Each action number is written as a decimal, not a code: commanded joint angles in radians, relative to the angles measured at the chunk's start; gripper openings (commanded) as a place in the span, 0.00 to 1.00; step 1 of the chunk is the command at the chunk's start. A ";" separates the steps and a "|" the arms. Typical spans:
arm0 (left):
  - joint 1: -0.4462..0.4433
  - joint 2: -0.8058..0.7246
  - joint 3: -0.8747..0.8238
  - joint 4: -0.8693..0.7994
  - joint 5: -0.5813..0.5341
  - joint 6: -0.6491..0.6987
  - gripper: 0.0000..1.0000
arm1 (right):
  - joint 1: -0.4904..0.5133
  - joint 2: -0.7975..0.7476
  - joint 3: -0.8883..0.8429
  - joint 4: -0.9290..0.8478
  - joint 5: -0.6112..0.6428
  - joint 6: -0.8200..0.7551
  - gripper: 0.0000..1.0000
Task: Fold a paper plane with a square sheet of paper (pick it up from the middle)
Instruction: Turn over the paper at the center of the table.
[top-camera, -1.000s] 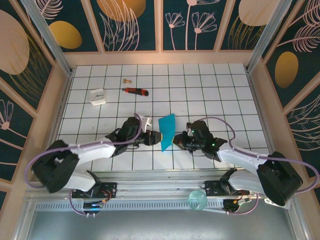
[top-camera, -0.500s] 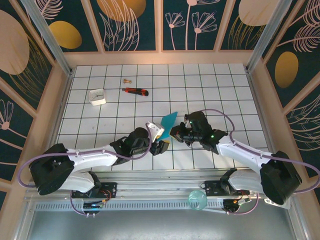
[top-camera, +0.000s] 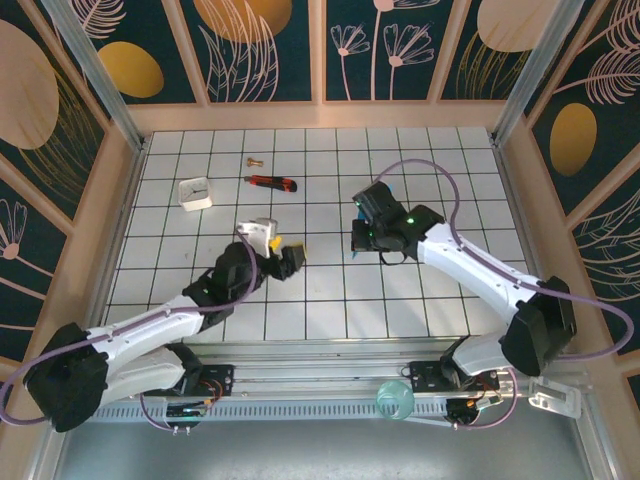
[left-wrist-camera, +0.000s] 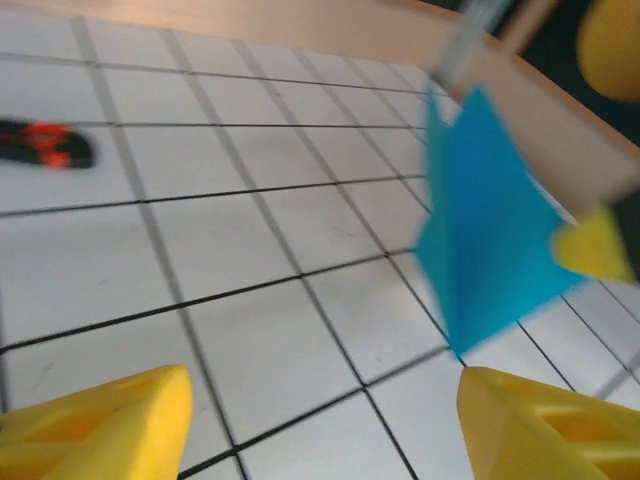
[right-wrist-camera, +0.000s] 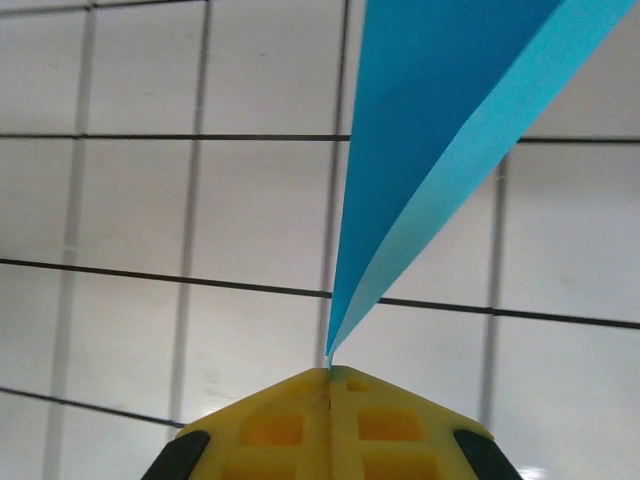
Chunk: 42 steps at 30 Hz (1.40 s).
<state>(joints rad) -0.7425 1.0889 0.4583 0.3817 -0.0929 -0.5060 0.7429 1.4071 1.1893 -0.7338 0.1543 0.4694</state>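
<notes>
The teal sheet of paper (right-wrist-camera: 430, 130) is folded along a crease into a narrow pointed wedge. My right gripper (right-wrist-camera: 330, 376) is shut on its tip and holds it in the air above the tiles. In the left wrist view the same paper (left-wrist-camera: 490, 240) hangs on edge at the right, with a yellow right fingertip (left-wrist-camera: 595, 250) on it. My left gripper (left-wrist-camera: 320, 425) is open with only bare tile between its fingers, and stands apart from the paper. From above, the left gripper (top-camera: 292, 250) is left of centre and the right gripper (top-camera: 357, 245) just right of centre.
A red-and-black utility knife (top-camera: 271, 183), a small white block (top-camera: 195, 193) and a small brass piece (top-camera: 252, 160) lie at the back left. The knife (left-wrist-camera: 45, 145) also appears blurred in the left wrist view. Wooden walls border the tiled floor (top-camera: 420, 170).
My left gripper has opened, let go of the paper and drawn back to the left. My right gripper has carried the paper up and toward the back of the table.
</notes>
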 joint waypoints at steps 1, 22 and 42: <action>0.060 0.031 0.062 -0.125 0.033 -0.170 0.67 | 0.081 0.074 0.051 -0.207 0.219 -0.150 0.00; 0.195 0.206 0.181 -0.257 0.342 -0.411 0.66 | 0.348 0.192 -0.184 0.231 -0.100 -0.101 0.04; 0.195 0.667 0.490 -0.325 0.596 -0.314 0.40 | 0.348 0.209 -0.295 0.405 -0.161 -0.047 0.11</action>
<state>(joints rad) -0.5495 1.7031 0.8902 0.1425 0.4675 -0.8959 1.0828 1.6012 0.9127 -0.3573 -0.0021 0.4034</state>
